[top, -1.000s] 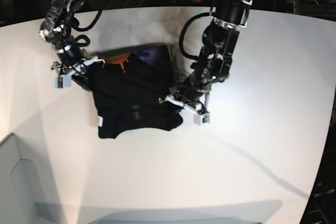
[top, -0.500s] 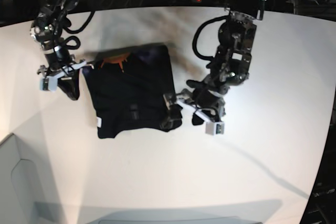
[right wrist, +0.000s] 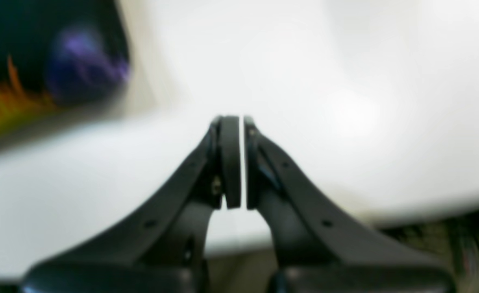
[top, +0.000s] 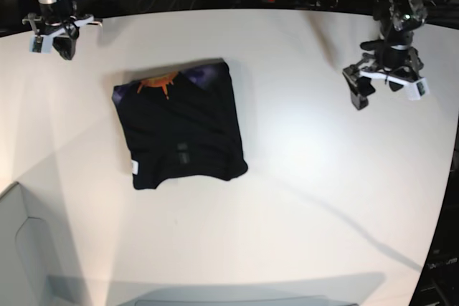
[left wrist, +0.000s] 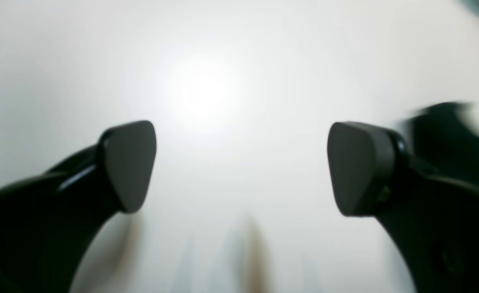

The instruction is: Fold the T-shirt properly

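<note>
T-shirt [top: 179, 127]: 1 | table [top: 301, 198]: 1 | tools: 2 — left tool [top: 384, 85], right tool [top: 51, 37]

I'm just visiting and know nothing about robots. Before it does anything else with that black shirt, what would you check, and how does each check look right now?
1. T-shirt folded into a compact block on the table: ok, roughly rectangular.
2. Edges tidy: not ok, the lower right corner bulges and a small white tag sticks out at the lower left.
3. Left gripper free of cloth: ok, its jaws stand wide apart over bare table, holding nothing.
4. Right gripper free of cloth: ok, its jaws are shut with nothing between them.
5. Both arms away from the shirt: ok, each sits near a far table edge.
6. Layers underneath lying flat: cannot tell, they are hidden.
</note>
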You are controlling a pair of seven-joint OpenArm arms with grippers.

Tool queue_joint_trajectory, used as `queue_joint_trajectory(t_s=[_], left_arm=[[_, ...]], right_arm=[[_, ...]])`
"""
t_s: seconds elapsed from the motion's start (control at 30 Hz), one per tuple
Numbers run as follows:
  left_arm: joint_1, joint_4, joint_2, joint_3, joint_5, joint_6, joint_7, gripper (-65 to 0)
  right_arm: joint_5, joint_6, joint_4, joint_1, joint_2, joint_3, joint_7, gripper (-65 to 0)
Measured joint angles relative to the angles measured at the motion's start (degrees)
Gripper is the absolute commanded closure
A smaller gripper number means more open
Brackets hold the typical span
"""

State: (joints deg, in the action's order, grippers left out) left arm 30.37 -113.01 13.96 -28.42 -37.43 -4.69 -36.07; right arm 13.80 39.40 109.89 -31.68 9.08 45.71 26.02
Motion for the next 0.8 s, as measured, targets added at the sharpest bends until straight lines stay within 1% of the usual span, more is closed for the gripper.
queue_joint_trajectory(t_s=[0.07, 0.1, 0.13, 0.17, 0.2, 0.23, 0.27, 0.33, 0.37, 0.4, 0.47, 0.53, 0.57, 0.63, 0.7, 0.73, 0.77, 0.8], left_arm=[[3.8, -0.6, 0.0, -3.5, -0.2, 0.3, -0.3, -65.0], [5.6, -0.8, 0.0, -5.4, -0.9, 1.2, -0.4, -65.0], [7.8, -0.9, 0.1, -7.7, -0.4, 2.4, 0.0, -63.0], [10.0, -0.9, 0.2, -9.8, 0.1, 4.4, 0.3, -57.0], [12.2, -0.9, 0.2, -11.8, 0.1, 7.4, 0.3, -49.2], [14.2, -0.9, 0.1, -13.6, 0.1, 11.0, 0.4, -40.5], [16.4, -0.9, -0.4, -15.2, 0.4, 14.4, -0.2, -29.2], [20.5, -0.9, -3.3, -19.0, 0.4, 19.5, 0.1, -6.1], [22.1, -0.9, -5.4, -21.5, 0.3, 21.1, -0.1, 0.0], [23.4, -0.7, -7.3, -23.6, 1.6, 21.8, 0.2, 0.0], [25.7, 0.2, -10.6, -25.4, 7.0, 22.3, 0.3, -3.8], [26.8, 2.6, -13.4, -24.3, 12.5, 23.5, 0.5, 0.0], [26.7, 5.2, -14.1, -22.9, 15.4, 25.4, 0.8, 0.0], [25.7, 11.6, -13.9, -18.6, 20.3, 27.3, 0.9, 0.0], [22.9, 19.7, -12.2, -14.2, 24.0, 28.2, 0.5, 0.0], [20.2, 24.8, -11.0, -12.2, 24.8, 28.2, 0.9, 0.0], [17.7, 29.8, -10.1, -10.9, 25.9, 27.2, 1.3, 0.0], [14.4, 35.9, -8.8, -9.5, 26.4, 27.4, 3.7, 0.0]], right_arm=[[0.3, 0.0, 2.0, -3.4, 0.3, 0.3, 1.6, 0.0], [0.4, 0.1, 2.8, -5.2, 0.3, 0.1, 2.3, 0.0], [0.7, 0.1, 3.3, -7.1, 0.2, 0.0, 2.6, 0.0], [0.7, 0.1, 3.3, -8.7, 0.1, 0.0, 3.0, 0.0], [0.6, 0.2, 3.2, -10.1, -0.1, 0.0, 4.5, 0.0], [0.3, 0.2, 3.1, -11.2, 0.0, 0.0, 6.1, 0.0], [0.2, 0.3, 2.8, -12.3, 0.1, 0.0, 7.3, 0.0], [0.6, 0.2, 1.9, -13.8, 0.2, 0.0, 9.6, 0.0], [0.8, 0.2, 0.8, -14.1, 0.1, 0.0, 10.1, 0.0], [0.9, 0.2, -0.8, -14.1, 0.2, -0.1, 10.1, 0.0], [1.2, 0.2, -5.6, -13.8, 0.0, -0.3, 10.1, 0.0], [0.6, 0.2, -11.6, -13.3, -1.4, -2.2, 10.7, 0.0], [0.4, 0.2, -14.7, -12.7, -2.4, -3.4, 11.4, 0.0], [0.7, 0.2, -20.4, -11.6, -4.2, -5.6, 9.8, 0.0], [0.0, 0.0, -25.7, -10.1, -5.9, -8.2, 7.3, 0.0], [0.4, 0.0, -28.5, -9.4, -6.4, -9.7, 4.1, 0.0], [-0.3, 0.0, -30.8, -9.1, -6.4, -11.0, 1.8, 0.0], [-1.7, -0.1, -33.4, -8.6, -6.7, -13.0, -2.3, 0.0]])
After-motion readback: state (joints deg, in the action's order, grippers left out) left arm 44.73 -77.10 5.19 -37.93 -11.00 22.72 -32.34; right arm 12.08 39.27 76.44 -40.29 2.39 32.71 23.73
